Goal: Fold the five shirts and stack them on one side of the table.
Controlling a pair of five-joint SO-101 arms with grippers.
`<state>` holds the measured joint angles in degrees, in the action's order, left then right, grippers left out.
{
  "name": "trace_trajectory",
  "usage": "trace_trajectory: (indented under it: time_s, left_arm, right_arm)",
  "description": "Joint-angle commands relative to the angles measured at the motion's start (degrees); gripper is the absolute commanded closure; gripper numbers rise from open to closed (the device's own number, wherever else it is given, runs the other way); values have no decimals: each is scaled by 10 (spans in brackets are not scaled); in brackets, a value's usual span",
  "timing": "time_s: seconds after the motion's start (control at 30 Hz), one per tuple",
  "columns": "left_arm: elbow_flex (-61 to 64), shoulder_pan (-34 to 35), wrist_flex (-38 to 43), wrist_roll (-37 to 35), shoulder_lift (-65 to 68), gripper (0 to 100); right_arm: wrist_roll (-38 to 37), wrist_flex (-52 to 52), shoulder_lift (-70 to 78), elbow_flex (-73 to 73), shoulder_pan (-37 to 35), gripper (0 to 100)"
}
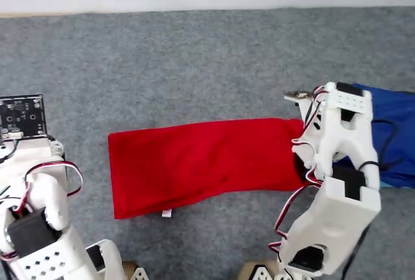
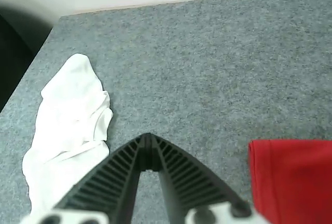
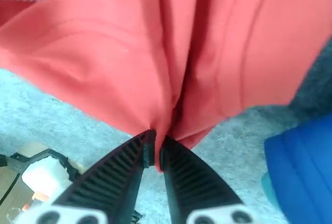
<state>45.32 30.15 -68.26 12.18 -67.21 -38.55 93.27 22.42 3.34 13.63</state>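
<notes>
Holds only a thin bunched edge of the red shirt (image 1: 201, 163) in the closed right claw (image 3: 154, 149), rest spread flat beyond it, blue shirt (image 1: 399, 157) just beside, left claw (image 2: 149, 143) closed and empty; could well lose that pinch mid-fold or drag the blue one along.

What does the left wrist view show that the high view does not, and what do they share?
Left wrist view alone: a crumpled white shirt lying near the table's edge, and a close look at the left gripper, shut and empty above the table.

High view alone: a blue shirt at the right side, partly covered by the right arm, which stands at the end of the red shirt. That shirt's whole folded length also shows here.

Both: the grey table and the red shirt, of which the left wrist view catches just one end.
</notes>
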Motion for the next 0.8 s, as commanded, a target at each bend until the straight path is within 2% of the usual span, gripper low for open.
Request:
trace_trajectory:
  time_s: [0.0, 0.13, 0.2, 0.4, 0.63, 0.77]
  left_arm:
    - [-10, 1, 4, 5, -5, 996]
    - [-22, 0, 4, 5, -5, 996]
    - [-25, 0, 4, 5, -5, 996]
    - [-25, 0, 4, 4, -5, 996]
    - [-26, 2, 4, 3, -5, 996]
    - [-26, 2, 4, 4, -5, 996]
  right_arm:
    - [-4, -15, -64, 3, 14, 903]
    - [3, -9, -158, 4, 8, 768]
    - [21, -9, -203, 4, -1, 761]
    - [61, -15, -254, 21, -81, 820]
    - [120, -81, -167, 29, -188, 991]
    - [131, -116, -112, 29, -211, 987]
